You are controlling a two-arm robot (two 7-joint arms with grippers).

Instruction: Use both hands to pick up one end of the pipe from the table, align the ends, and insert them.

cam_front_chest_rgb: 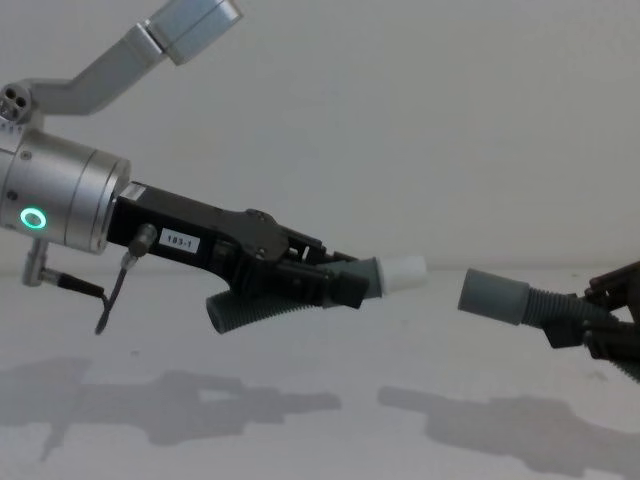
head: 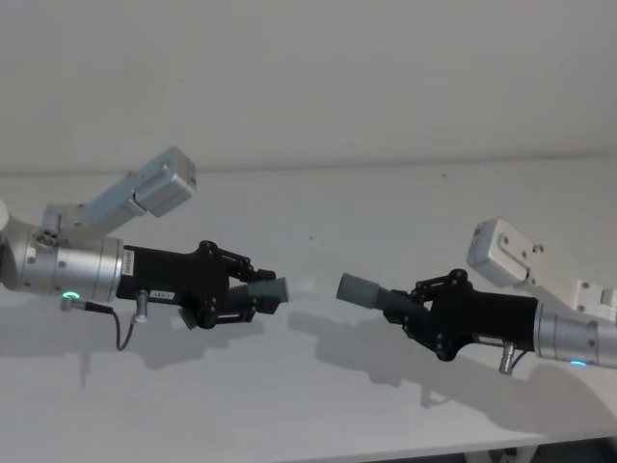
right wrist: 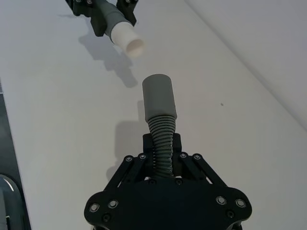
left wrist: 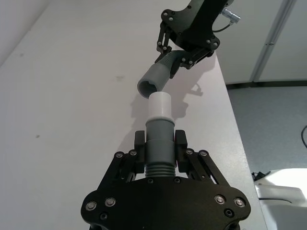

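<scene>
Clamps the white-tipped piece (left wrist: 158,143) between left gripper (head: 253,289) fingers (left wrist: 181,149), the cuffed piece (right wrist: 160,139) between right gripper (head: 413,301) fingers (right wrist: 176,143); holds both ends (cam_front_chest_rgb: 403,270) facing, apart, above the counter (head: 318,405).

Right tool (cam_front_chest_rgb: 598,322) partly beyond chest-view edge
</scene>
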